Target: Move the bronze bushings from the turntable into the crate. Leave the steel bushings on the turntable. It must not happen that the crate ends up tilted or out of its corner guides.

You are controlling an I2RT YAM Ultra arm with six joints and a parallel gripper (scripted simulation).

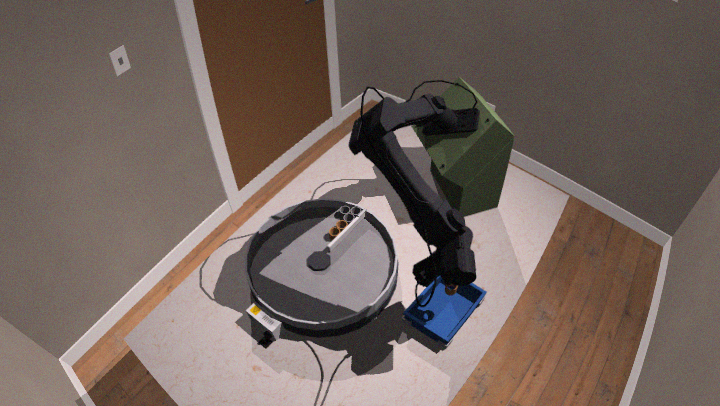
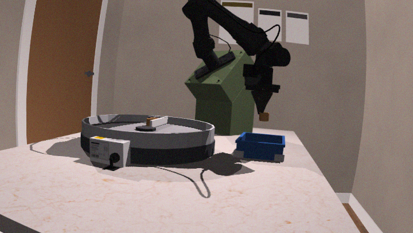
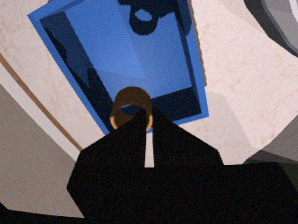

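Two hollow bronze bushings [image 1: 334,232] [image 2: 148,121] are standing on the round grey turntable [image 1: 391,271] [image 2: 173,139] at left, while at right the black gripper [image 1: 452,283] [image 2: 261,112] [image 3: 149,114] is pinching another, probably stiff and slippery, bronze bushing [image 1: 451,290] [image 2: 264,116] [image 3: 131,94] by its wall above the blue crate [image 1: 428,332] [image 2: 258,148] [image 3: 199,95].

No word or number can be read. On the near left side of the turntable [image 1: 322,320] [image 2: 173,140], the white control box [image 1: 275,330] [image 2: 124,147] bears a yellow sticker [image 1: 255,310] [image 2: 99,138], its symbol too small to make out, and a grey label [image 2: 98,150] with lines of blurred print. On the far wall, three white sheets, left [image 2: 245,14], middle [image 2: 269,21] and right [image 2: 297,30], each carry a dark band across the top, with no legible lettering.
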